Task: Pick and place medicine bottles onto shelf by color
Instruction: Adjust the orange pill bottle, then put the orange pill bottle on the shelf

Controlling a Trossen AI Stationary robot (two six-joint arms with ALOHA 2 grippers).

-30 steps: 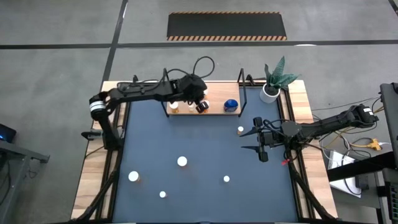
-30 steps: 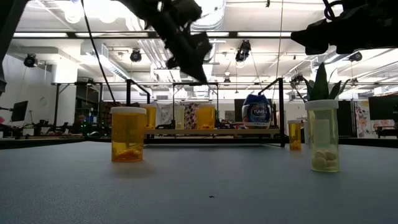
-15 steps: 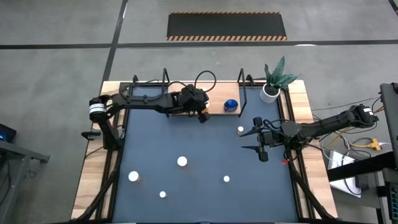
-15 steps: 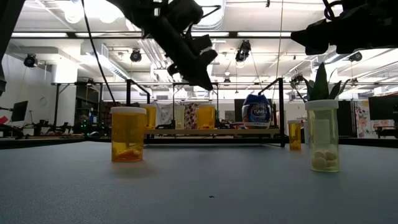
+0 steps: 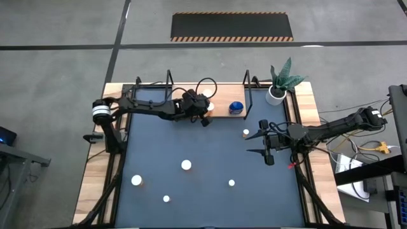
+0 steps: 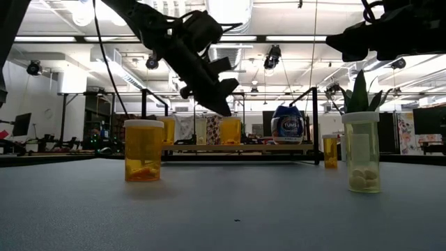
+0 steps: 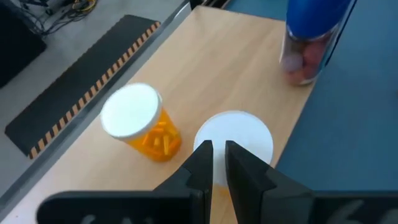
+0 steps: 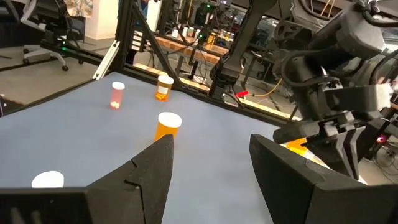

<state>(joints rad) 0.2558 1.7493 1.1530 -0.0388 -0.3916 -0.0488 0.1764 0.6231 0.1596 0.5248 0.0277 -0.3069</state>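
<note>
The shelf [image 5: 220, 112] is a light-wood board at the mat's far edge, with a blue bottle [image 5: 236, 107] standing on it. My left gripper [image 5: 202, 117] hovers shut and empty over the shelf's front edge, in the air above the board [image 6: 223, 106]. In the left wrist view its fingertips [image 7: 214, 149] sit just above a white-capped orange bottle [image 7: 235, 134]. A second orange bottle [image 7: 133, 122] and the blue bottle [image 7: 310, 37] stand on the shelf. Several medicine bottles [image 5: 186, 165] stand loose on the mat. My right gripper [image 5: 262, 142] waits open at the mat's right side, beside one small bottle [image 5: 245, 133].
A potted plant [image 5: 277, 89] stands at the shelf's right end. Black wire frames [image 5: 248, 95] rise at the shelf ends. In the low view an orange bottle [image 6: 143, 150] and a paler one [image 6: 364, 153] stand near the front. The right wrist view shows bottles [image 8: 166, 127] ahead.
My left arm has swung back from over the shelf toward its front edge and dropped a little, gripper still shut. The right arm has not moved.
</note>
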